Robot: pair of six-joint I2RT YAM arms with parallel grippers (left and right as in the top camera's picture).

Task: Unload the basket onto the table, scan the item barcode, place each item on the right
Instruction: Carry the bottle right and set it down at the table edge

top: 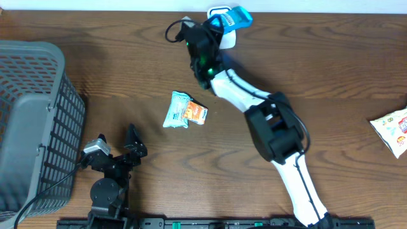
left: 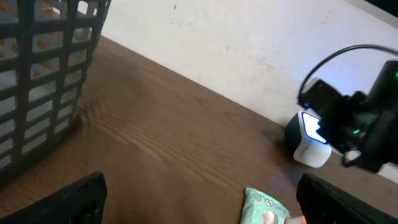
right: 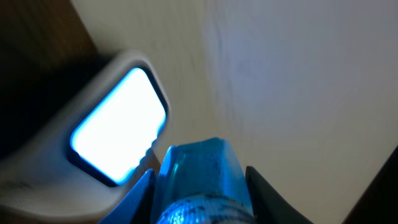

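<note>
My right gripper (top: 222, 23) is shut on a shiny blue packet (top: 237, 17) at the far edge of the table, holding it right over the white barcode scanner (top: 229, 40). In the right wrist view the blue packet (right: 202, 180) fills the gap between the two fingers (right: 140, 199), and the scanner's lit window (right: 118, 124) glows just to its left. No barcode can be made out on the packet. My left gripper (top: 117, 144) rests open near the front left, its fingers (left: 68, 199) wide apart with nothing between them. The left wrist view also catches the scanner (left: 309, 134) far ahead.
A grey slatted basket (top: 32, 121) stands at the left edge. A teal packet and an orange one lie mid-table, ahead of the left gripper (left: 208, 208). A white snack bag (top: 391, 130) lies at the right edge. A pale wall runs behind the scanner.
</note>
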